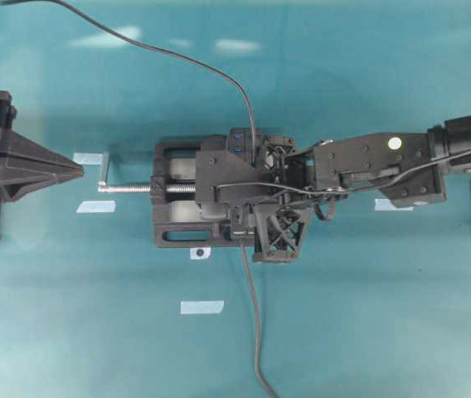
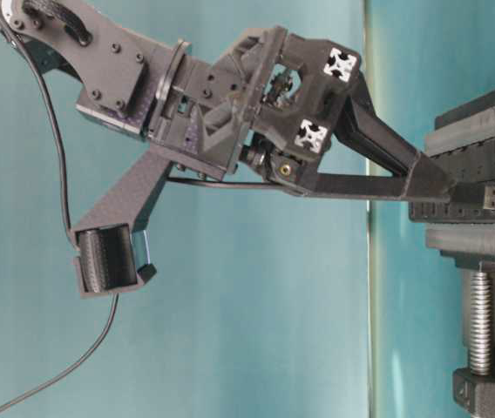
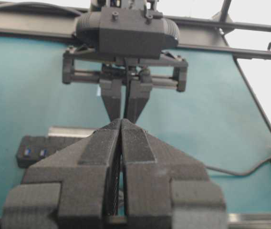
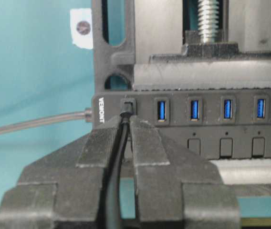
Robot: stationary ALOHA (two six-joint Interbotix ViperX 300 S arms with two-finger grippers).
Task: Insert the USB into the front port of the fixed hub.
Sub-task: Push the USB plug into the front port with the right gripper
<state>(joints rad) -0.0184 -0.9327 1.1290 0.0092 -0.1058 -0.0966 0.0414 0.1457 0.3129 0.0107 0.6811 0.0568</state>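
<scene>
The fixed hub (image 4: 173, 138), a black strip with blue ports, is clamped in the vise. In the right wrist view the USB (image 4: 127, 106) is held over the end port beside the white lettering. Its thin black cable (image 4: 114, 181) runs back between the fingers of my right gripper (image 4: 127, 121), which is shut on it just behind the plug. At table level the same gripper (image 2: 435, 185) tilts down with its tip against the hub (image 2: 483, 196). My left gripper (image 1: 78, 171) stays at the far left, shut and holding nothing (image 3: 121, 121).
A black vise (image 1: 177, 224) with a silver screw and crank (image 1: 105, 170) holds the hub mid-table. A thicker grey cable (image 4: 30, 123) leaves the hub's end and trails toward the near edge (image 1: 256, 332). Tape marks (image 1: 201, 307) lie on the teal surface.
</scene>
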